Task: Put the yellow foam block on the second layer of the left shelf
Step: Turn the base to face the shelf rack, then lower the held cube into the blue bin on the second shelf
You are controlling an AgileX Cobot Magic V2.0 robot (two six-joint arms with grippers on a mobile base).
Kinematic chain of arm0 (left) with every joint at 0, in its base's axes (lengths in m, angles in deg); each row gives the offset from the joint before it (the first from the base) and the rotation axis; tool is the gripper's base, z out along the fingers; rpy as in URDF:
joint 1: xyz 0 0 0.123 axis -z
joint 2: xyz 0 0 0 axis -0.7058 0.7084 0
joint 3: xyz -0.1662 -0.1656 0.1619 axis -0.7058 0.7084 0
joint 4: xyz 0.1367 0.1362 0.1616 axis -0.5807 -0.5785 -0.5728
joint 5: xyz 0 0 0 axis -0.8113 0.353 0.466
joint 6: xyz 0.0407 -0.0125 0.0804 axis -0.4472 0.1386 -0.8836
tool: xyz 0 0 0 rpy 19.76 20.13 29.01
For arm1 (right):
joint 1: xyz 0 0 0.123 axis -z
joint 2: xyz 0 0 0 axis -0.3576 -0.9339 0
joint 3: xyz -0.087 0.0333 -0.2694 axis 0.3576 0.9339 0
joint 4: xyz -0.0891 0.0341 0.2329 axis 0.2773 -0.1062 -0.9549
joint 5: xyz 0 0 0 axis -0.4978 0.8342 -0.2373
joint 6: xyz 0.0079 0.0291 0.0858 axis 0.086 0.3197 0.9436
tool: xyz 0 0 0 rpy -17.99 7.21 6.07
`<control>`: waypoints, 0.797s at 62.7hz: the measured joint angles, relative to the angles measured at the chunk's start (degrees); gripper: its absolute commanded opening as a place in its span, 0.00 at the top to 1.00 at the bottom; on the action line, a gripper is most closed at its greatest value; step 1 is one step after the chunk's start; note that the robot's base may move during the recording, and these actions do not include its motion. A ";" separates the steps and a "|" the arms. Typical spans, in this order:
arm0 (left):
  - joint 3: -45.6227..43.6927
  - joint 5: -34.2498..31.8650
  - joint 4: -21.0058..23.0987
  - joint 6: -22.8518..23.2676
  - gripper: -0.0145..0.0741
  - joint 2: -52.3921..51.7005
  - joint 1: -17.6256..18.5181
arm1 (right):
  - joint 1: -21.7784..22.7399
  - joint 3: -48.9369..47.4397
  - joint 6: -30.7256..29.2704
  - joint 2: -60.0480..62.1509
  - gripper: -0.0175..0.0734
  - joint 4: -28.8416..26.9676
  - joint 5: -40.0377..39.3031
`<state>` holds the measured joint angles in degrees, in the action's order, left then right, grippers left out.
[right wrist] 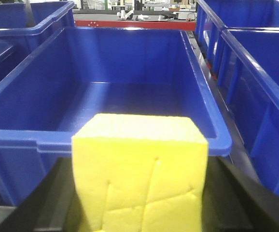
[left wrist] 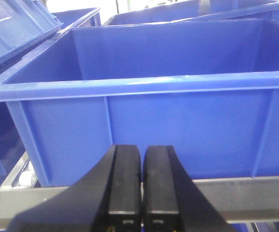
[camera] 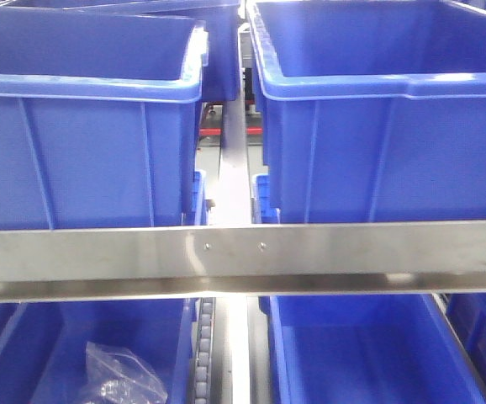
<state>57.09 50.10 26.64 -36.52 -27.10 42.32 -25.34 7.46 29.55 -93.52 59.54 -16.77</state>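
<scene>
Up close, yellow foam block (right wrist: 142, 174) pinched by mostly hidden right pincer (right wrist: 142, 203), left pincer (left wrist: 142, 188) pressed together, empty.

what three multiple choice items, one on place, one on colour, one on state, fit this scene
1. Where is the yellow foam block?
A. in the right end effector, before a blue bin
B. lying in a bin
C. on the metal rail

2. What colour is the bin behind the block?
A. red
B. blue
C. green

3. How is the left end effector?
A. wide open
B. shut on a bag
C. shut, holding nothing

Key: 1 A, the right wrist view shows the block close up, filling the foreground ahead of the bin. 2 B, its walls are blue. 3 C, its fingers meet with nothing between.
</scene>
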 measured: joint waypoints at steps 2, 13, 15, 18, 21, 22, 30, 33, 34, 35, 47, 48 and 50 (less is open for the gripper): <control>0.00 0.00 0.00 0.00 0.68 0.00 0.00 | 0.00 0.00 0.00 0.00 0.31 0.00 0.00; 0.00 0.00 0.00 0.00 0.68 0.00 0.00 | 0.00 0.00 0.00 0.00 0.31 0.00 0.00; 0.00 0.00 0.00 0.00 0.68 0.00 0.00 | 0.00 0.00 0.00 0.00 0.31 0.00 0.00; 0.00 0.00 0.00 0.00 0.68 0.00 0.00 | 0.00 0.00 0.00 0.00 0.31 0.00 0.00; 0.00 0.00 0.00 0.00 0.68 0.00 0.00 | 0.00 0.00 0.00 0.00 0.31 0.00 0.00; 0.00 0.00 0.00 0.00 0.68 0.00 0.00 | 0.00 0.00 0.00 0.00 0.31 0.00 0.00; 0.00 0.00 0.00 0.00 0.68 0.00 0.00 | 0.00 0.00 0.00 0.00 0.31 0.00 0.00; 0.00 0.00 0.00 0.00 0.68 0.00 0.00 | 0.00 0.00 0.00 0.00 0.31 0.00 0.00; 0.00 0.00 0.00 0.00 0.68 0.00 0.00 | 0.00 0.00 0.00 0.00 0.31 0.00 0.00; 0.00 0.00 0.00 0.00 0.68 0.00 0.00 | 0.00 0.00 0.00 0.00 0.31 0.00 0.00; 0.00 0.00 0.00 0.00 0.68 0.00 0.00 | 0.00 0.00 0.00 0.00 0.31 0.00 -0.38; 0.00 0.00 0.00 0.00 0.68 0.00 0.00 | 0.00 0.00 0.00 0.00 0.31 0.00 -0.50; 0.00 0.00 0.00 0.00 0.68 0.00 0.00 | 0.00 0.00 0.00 0.00 0.31 0.00 -0.63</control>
<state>57.09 50.10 26.64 -36.52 -27.10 42.32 -25.34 7.46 29.55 -93.52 59.54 -17.41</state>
